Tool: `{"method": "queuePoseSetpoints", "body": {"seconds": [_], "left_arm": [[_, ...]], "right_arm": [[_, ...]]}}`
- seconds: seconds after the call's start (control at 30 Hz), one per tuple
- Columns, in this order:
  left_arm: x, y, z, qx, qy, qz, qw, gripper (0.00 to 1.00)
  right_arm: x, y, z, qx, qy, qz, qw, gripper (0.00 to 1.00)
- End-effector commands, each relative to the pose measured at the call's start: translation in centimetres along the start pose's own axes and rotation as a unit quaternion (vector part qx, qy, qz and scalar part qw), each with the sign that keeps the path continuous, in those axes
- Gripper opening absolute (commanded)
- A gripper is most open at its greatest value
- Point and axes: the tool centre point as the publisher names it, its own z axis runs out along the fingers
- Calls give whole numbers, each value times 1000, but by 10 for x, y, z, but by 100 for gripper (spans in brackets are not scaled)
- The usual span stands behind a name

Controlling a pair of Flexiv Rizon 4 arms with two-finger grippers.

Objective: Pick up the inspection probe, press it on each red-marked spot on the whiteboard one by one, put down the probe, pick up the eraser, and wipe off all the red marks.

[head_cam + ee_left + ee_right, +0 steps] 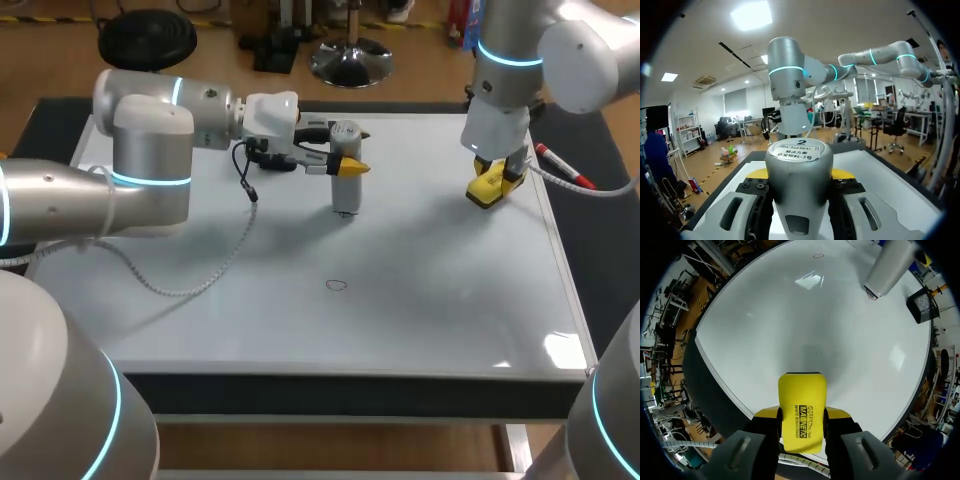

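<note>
My left gripper (345,166) is shut on the silver cylindrical inspection probe (345,185), holding it upright over the far middle of the whiteboard (440,300). Whether its lower end touches the board I cannot tell. In the left wrist view the probe (800,175) fills the space between the fingers of the left gripper (800,172). One small red mark (336,285) lies nearer the front, apart from the probe. My right gripper (492,186) is shut on the yellow eraser (487,190) at the board's far right. The eraser (801,412) sits in the right gripper (801,415), just above the whiteboard (805,325). To its left are the red mark (818,256) and the probe (887,267).
A red marker pen (565,167) lies off the board's right edge, beside my right arm. A white cable (200,275) from my left arm trails across the board's left part.
</note>
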Motion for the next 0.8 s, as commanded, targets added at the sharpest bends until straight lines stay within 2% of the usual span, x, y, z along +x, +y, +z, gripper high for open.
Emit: {"method": "queuePoseSetpoints", "body": {"seconds": [0.03, 0.8], "left_arm": [[-4, 3, 2, 4, 3, 1, 1000, 0], [-3, 12, 5, -4, 6, 0, 1000, 0]], "right_arm": [[0, -1, -1, 1, 1, -1, 1000, 0], [0, -1, -1, 1, 1, -1, 1000, 0]]}}
